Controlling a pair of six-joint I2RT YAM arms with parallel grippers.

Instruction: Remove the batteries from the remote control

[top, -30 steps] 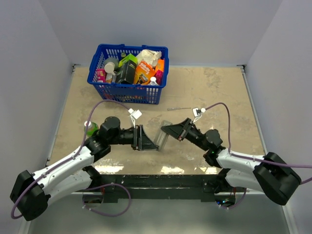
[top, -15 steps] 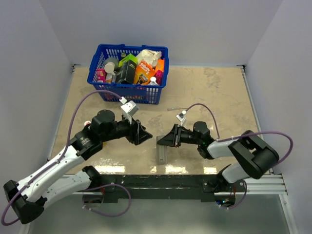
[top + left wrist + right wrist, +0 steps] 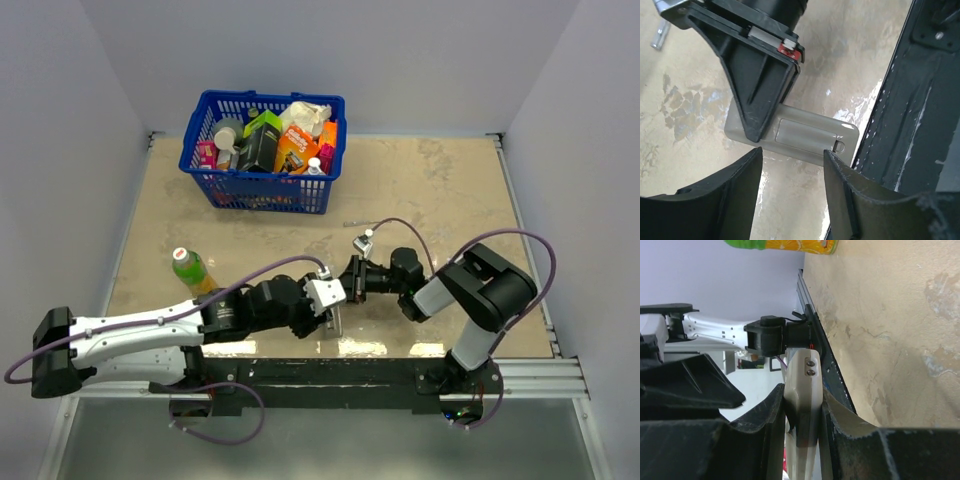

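Right claw (image 3: 802, 432) is clamped on one end of the remote control (image 3: 805, 137), left claw (image 3: 791, 154) part open just beside it, holding nothing.

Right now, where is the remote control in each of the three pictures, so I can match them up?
Top external: remote control low centre, near the table's front edge.
Left wrist: centre, back facing the camera.
Right wrist: bottom centre, edge-on.
Shared landmark: black rail along that edge.
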